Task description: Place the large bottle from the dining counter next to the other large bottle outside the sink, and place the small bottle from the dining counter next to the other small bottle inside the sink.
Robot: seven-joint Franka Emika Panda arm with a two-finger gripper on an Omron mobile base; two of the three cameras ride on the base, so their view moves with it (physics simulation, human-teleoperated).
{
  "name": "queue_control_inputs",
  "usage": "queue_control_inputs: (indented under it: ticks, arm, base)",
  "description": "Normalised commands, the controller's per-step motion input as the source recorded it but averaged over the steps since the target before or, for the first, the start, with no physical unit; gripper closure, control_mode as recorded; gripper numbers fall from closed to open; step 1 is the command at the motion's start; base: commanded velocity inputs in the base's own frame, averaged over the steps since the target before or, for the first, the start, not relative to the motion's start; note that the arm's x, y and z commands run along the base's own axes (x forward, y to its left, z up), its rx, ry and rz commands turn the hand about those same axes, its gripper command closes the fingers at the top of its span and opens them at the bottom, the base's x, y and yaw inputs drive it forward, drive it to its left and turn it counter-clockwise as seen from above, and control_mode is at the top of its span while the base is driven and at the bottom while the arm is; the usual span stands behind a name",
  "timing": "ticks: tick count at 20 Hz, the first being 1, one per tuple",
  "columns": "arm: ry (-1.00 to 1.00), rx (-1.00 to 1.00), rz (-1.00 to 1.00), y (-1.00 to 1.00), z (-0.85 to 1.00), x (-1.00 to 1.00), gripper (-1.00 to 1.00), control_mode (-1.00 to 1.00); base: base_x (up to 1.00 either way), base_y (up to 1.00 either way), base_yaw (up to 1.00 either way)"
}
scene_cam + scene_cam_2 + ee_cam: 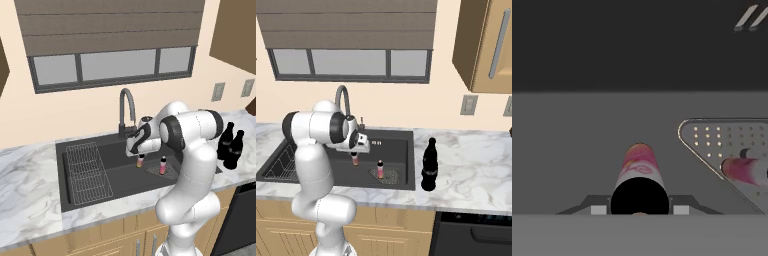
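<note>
Nearest your hand camera sits the dark cap of the small bottle (639,187), wedged between the two fingertips (681,209), with its pink body running away from you toward an orange-yellow end. You have the gripper (139,156) closed tight on that bottle; it hangs upright under the hand, low over the floor of the sink (112,175).

Look to the right in the hand view and you see the perforated drain mat (722,142) with the other small bottle (746,170) on it. From the left base view, that pink-red bottle (163,166) stands upright on the mat, just beside the one you hold (140,161) and not touching it. The right base view shows the same pair: the held bottle (355,159) near the hand, the standing one (380,169) a little closer to the basin's right wall.

Your wire rack (86,170) lies in the left part of the basin, and the tall dark faucet (126,112) rises behind the gripper.

Outside the sink, on the marble counter (30,185) to its right, two large bottles (230,145) stand side by side, close together. In the right base view they line up so that you see one black shape (429,165).
</note>
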Motion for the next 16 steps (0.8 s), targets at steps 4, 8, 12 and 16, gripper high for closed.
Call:
queue_control_inputs:
  ticks: [4, 8, 12, 16]
  arm:
    - [0.00, 0.00, 0.00, 0.00, -0.23, 0.00, 1.00, -1.00]
    - [0.00, 0.00, 0.00, 0.00, -0.14, 0.00, 1.00, -1.00]
    - [0.00, 0.00, 0.00, 0.02, -0.20, 0.00, 1.00, -1.00]
    - [0.00, 0.00, 0.00, 0.03, -0.29, 0.00, 1.00, -1.00]
  base:
    - [0.00, 0.00, 0.00]
    - [0.00, 0.00, 0.00]
    - [0.00, 0.00, 0.00]
    - [0.00, 0.00, 0.00]
